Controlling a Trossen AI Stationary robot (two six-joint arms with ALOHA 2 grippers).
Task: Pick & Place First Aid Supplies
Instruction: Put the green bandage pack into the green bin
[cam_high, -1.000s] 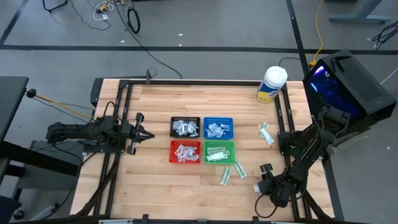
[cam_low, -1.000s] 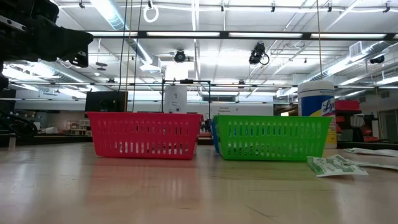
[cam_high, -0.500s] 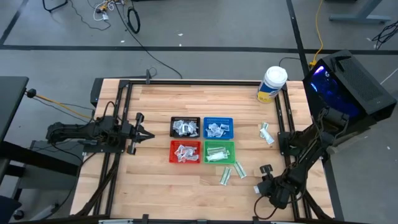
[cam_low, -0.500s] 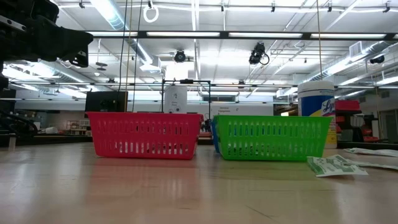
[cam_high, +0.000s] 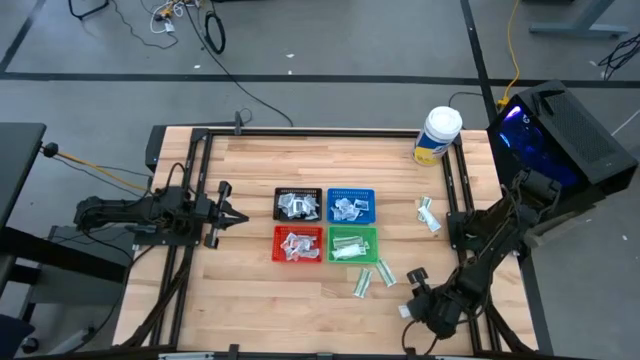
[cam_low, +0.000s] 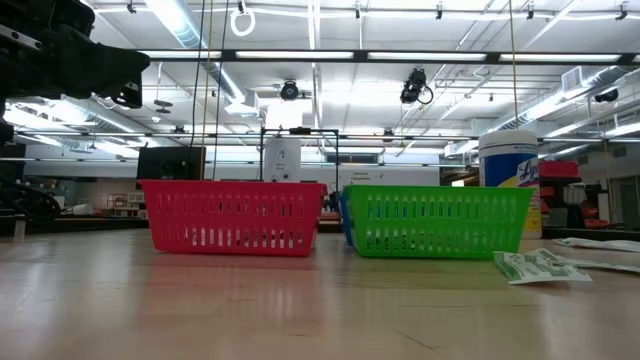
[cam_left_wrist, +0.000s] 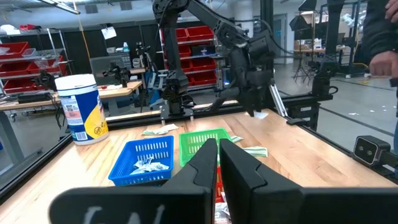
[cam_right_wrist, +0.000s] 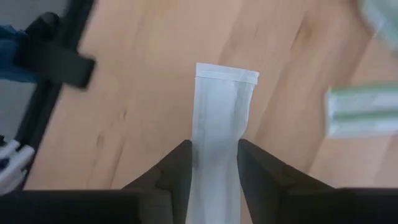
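Long white packet (cam_right_wrist: 219, 124) pinched between the right gripper (cam_right_wrist: 213, 163) fingers, jaws narrow on its sides, held over bare wood at the table's five o'clock corner. More white-and-green packets (cam_high: 371, 277) lie just beside, toward eleven o'clock. Left gripper (cam_left_wrist: 219, 163) shut, empty, at nine o'clock of the trays (cam_high: 351, 243).

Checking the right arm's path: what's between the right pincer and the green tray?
High view: two narrow green-white packets lie on the table between the right pincer and green tray; otherwise bare wood.
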